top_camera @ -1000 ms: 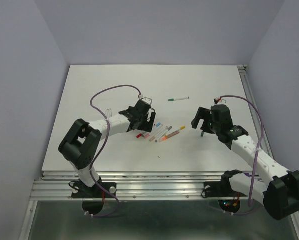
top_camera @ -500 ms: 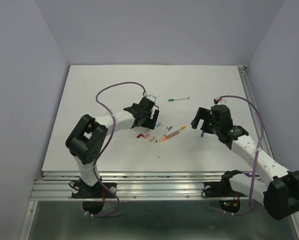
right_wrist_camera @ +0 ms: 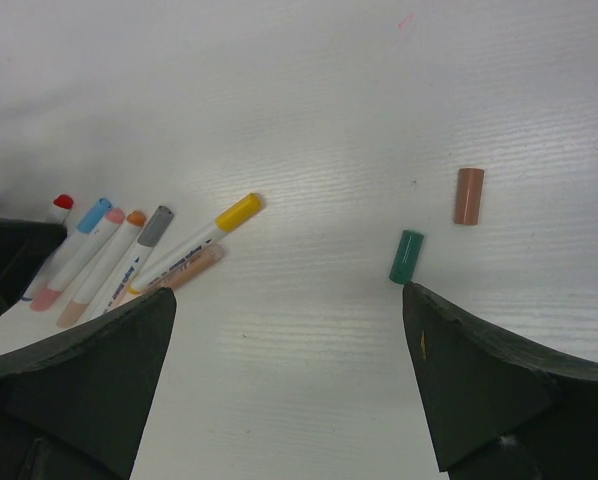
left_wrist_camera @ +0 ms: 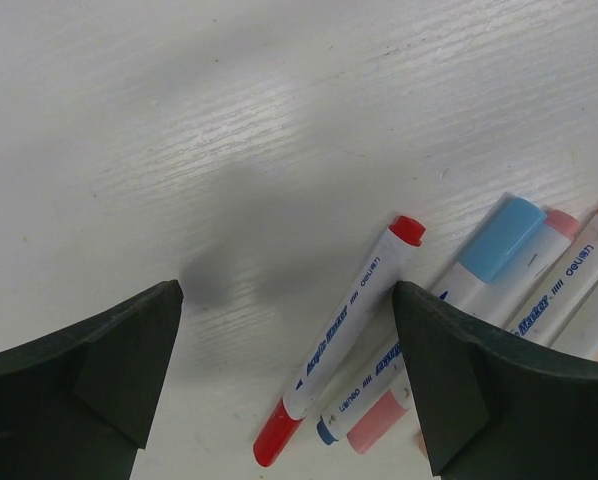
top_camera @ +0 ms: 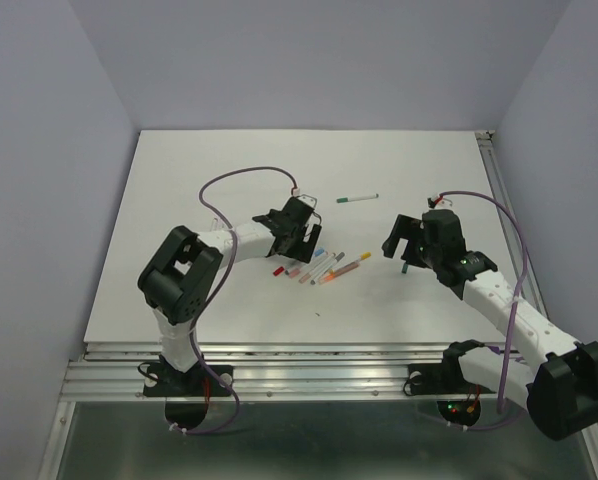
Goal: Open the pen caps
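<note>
Two grippers hover empty over the table [top_camera: 209, 170], both with jaws spread wide. The left gripper [top_camera: 300, 227] hangs low at the left end of a tight row of markers [top_camera: 321, 266] near the table's middle. Between its fingers [left_wrist_camera: 99, 370] lies the red marker [left_wrist_camera: 351, 330], its red cap [left_wrist_camera: 277, 443] on the near-left end. A blue cap [left_wrist_camera: 499, 238] and a pink cap [left_wrist_camera: 379, 421] sit on neighbouring barrels pressed against it.

That crowding looks like the main hazard. A finger closing here could catch a second barrel, pinch two pens together or scatter the row. A round barrel nudged off-centre would likely roll away. One grip alone also cannot part cap from pen, and the right gripper [top_camera: 403, 246] waits well apart to the right, above a loose green cap [right_wrist_camera: 406, 256] and a brown cap [right_wrist_camera: 469, 196].

The left arm is folded sharply at the elbow, with its forearm running low and rightward towards the row. The right arm stretches from the near-right corner towards the far left, its wrist tipped down at the table. A green-tipped pen [top_camera: 357, 198] lies alone farther back.
</note>
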Available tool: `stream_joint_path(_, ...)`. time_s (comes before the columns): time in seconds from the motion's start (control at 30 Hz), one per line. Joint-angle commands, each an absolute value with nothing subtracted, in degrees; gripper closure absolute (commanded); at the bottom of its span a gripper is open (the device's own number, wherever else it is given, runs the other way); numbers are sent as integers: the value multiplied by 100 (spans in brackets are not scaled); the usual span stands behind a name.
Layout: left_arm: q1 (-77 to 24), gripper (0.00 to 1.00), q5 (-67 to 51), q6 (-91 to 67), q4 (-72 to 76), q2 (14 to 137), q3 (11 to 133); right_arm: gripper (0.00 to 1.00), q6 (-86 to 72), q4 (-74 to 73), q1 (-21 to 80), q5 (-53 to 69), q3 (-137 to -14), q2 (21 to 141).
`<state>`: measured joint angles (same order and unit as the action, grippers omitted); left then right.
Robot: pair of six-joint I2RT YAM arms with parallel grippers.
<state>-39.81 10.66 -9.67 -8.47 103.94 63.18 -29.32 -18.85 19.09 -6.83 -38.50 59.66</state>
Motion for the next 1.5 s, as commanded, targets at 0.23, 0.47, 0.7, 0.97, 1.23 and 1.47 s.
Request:
stream_joint_path(0.23,-4025,28,1213,-975,-1046,10652,6609,0,-2865,-1758,1872,-729,-3771,5810)
stream_joint_path(0.47,-4025,55,1327,-1081,-1055,10819,6469,0,-2874,-1784,1872,-826,-3771,5801)
stream_joint_path(0.7,-4017,89,1547,-1292,-1090,11021,6372,0,-2988,-1802,1872,-1063,-3753,5739)
stream_joint_path(0.97,-3990,100,1872,-1450,-1134,11057,6477,0,-2962,-1671,1872,-932,-3692,5503)
stream_joint_path(1.23,-3964,100,2767,-2002,-1362,10031,6952,0,-2611,-897,1872,796,-3436,4834)
stream_joint_path(1.47,-3964,100,2928,-2952,-1618,9116,6997,0,-2917,-71,1889,2283,-3235,4500)
